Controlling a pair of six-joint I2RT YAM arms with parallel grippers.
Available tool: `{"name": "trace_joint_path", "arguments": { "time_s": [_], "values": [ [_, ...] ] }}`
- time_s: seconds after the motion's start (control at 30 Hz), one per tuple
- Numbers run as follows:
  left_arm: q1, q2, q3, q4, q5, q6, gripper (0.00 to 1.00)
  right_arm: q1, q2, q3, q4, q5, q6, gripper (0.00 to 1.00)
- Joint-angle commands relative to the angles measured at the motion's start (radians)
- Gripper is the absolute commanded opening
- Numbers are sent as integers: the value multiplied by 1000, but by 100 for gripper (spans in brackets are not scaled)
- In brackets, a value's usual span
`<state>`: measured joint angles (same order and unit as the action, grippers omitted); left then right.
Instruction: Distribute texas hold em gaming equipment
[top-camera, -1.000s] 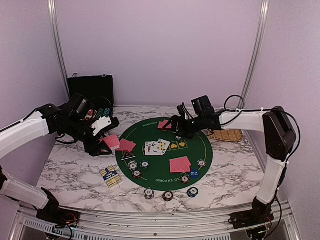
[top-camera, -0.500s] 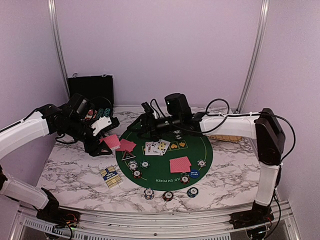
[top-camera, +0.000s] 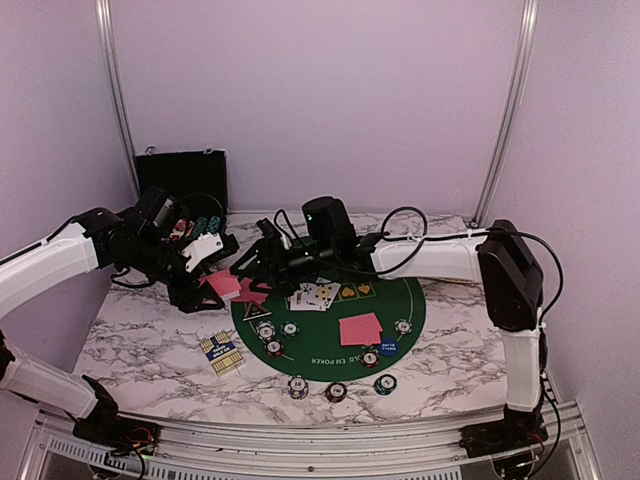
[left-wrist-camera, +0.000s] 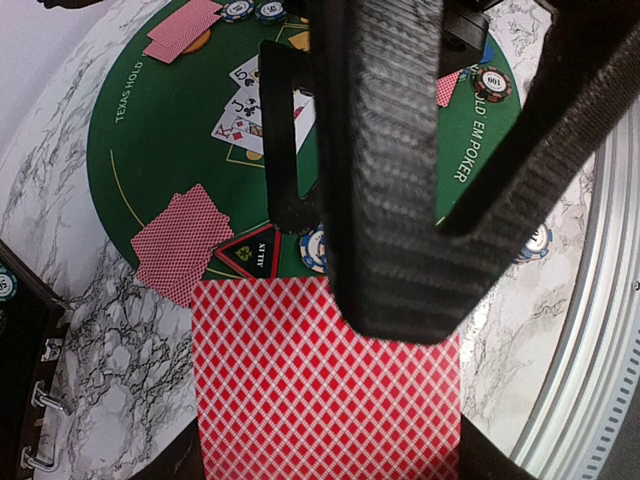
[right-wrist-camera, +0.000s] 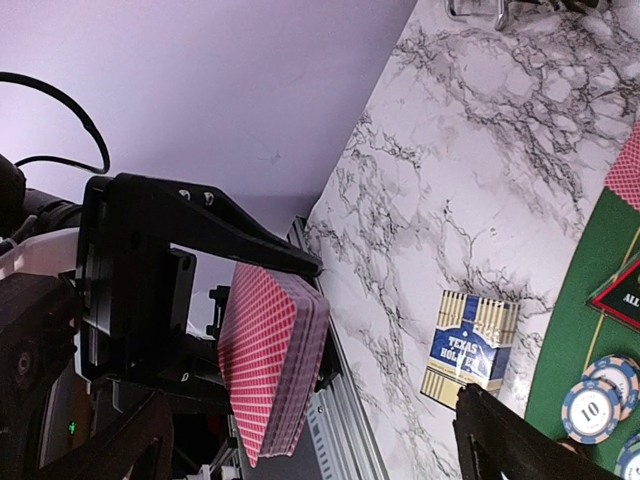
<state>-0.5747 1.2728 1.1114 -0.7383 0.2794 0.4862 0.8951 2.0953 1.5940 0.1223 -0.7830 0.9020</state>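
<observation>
Left end effector (top-camera: 214, 279) on diamond-patterned deck (left-wrist-camera: 320, 390)

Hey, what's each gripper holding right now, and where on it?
The left gripper pinches the red-backed card deck across its long edges, near one end. The right gripper is open and empty.

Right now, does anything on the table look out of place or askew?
The card box lies tilted on the marble left of the mat, and two face-down cards overlap crookedly across the mat's left edge. Nothing looks spilled or damaged.
</observation>
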Motion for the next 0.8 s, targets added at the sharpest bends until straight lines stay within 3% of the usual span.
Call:
{"name": "trace_joint_path", "arguments": {
  "time_s": [0.0, 0.77],
  "values": [
    [6, -12, 26, 15, 17, 2, 0, 25, 37, 77, 43, -32, 26, 96],
    [6, -4, 41, 14, 28, -2, 0, 67, 200, 266, -18, -77, 67, 89]
  ]
}}
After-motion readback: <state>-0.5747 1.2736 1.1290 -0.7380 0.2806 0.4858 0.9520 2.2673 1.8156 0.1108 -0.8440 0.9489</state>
